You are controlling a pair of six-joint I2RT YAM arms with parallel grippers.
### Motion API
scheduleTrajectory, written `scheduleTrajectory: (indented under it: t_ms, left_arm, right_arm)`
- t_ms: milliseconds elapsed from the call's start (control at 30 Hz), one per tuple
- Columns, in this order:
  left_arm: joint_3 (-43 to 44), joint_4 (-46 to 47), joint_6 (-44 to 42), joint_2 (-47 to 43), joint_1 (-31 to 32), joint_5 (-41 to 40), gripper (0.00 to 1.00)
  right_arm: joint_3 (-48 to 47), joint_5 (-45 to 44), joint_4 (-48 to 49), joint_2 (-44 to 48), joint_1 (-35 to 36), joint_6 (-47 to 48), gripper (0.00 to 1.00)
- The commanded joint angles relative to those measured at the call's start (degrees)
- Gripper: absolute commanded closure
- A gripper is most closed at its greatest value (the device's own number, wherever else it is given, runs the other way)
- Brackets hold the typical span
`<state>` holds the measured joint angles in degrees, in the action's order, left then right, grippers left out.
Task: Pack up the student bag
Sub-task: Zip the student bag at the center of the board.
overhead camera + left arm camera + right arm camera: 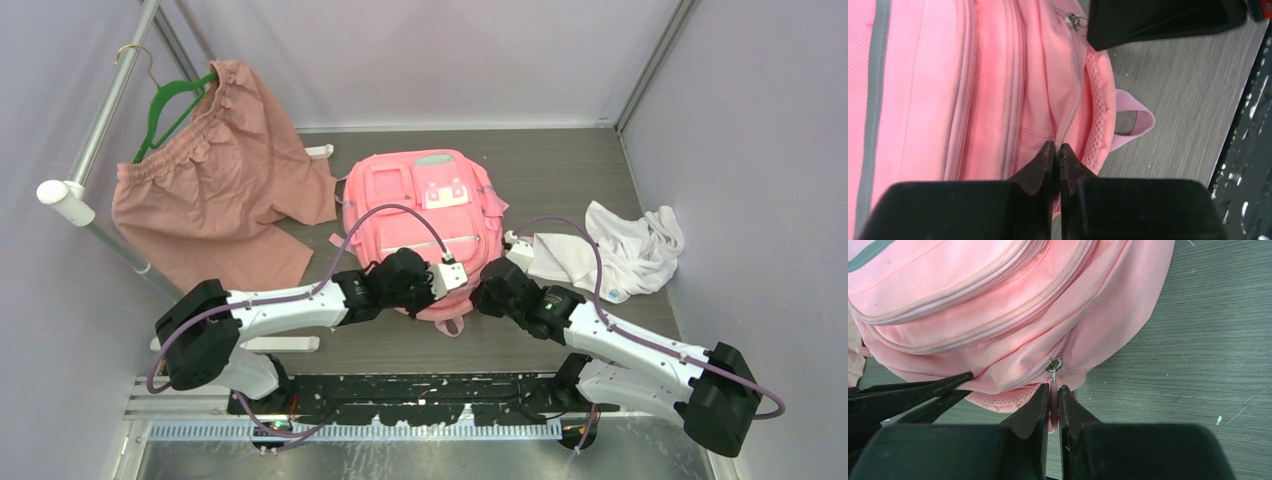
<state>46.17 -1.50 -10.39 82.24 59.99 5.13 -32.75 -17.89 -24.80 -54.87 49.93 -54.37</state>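
On the bag [400, 190], at 6 o'clock, left jaws pinch fabric, likely as brace; right jaws clamp zipper pull [1053, 390].

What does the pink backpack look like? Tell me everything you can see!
The student bag is bright pink cloth with front pockets, a pale patch and grey trim. It lies flat, front up, on the grey table between the two arms. Its near end has pink mesh and a small pink loop. The left hand pinches the cloth beside a zipper there. The right hand pinches the zipper pull at the bag's edge.
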Motion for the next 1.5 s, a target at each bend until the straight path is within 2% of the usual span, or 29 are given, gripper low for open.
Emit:
scheduleTrajectory:
  t_ms: [0, 133, 300, 667, 867, 1067, 1233, 1467]
  left_arm:
    - [4.26, 1.79, 0.84, 0.41, -0.04, -5.55, 1.00]
    - [1.48, 1.15, 2.53, -2.37, -1.83, -8.77, 1.00]
    - [-3.92, 4.10, 6.98, -11.51, -3.82, -8.66, 1.00]
    - [-11.41, -8.52, 10.92, -31.33, -4.31, -13.88, 1.00]
    - [-10.72, -14.56, 13.48, -36.09, -4.26, -15.29, 1.00]
    - [-11.56, -19.19, 14.50, -42.44, -4.27, -16.12, 1.00]
    - [-12.09, -22.01, 15.68, -47.26, -4.26, -15.39, 1.00]
    - [-11.22, -23.81, 17.17, -47.64, -4.26, -13.22, 1.00]
  right_arm:
    - [-0.10, 0.02, 1.44, 0.86, -0.48, -0.45, 0.99]
    - [-0.96, -2.32, -1.21, 2.09, -0.53, 1.12, 0.99]
    - [-0.58, -2.14, -0.23, 0.76, -1.77, 2.22, 0.99]
    - [-0.88, 1.74, 6.28, -5.46, -7.52, 4.25, 0.99]
    - [-1.19, 1.94, 5.74, -5.16, -11.10, 6.92, 0.99]
    - [-1.77, 5.43, 8.06, -6.14, -19.88, 10.95, 0.99]
    - [-4.92, 5.91, 11.10, -12.30, -24.27, 14.80, 0.99]
    - [-9.43, 7.48, 14.33, -20.77, -25.28, 16.73, 0.99]
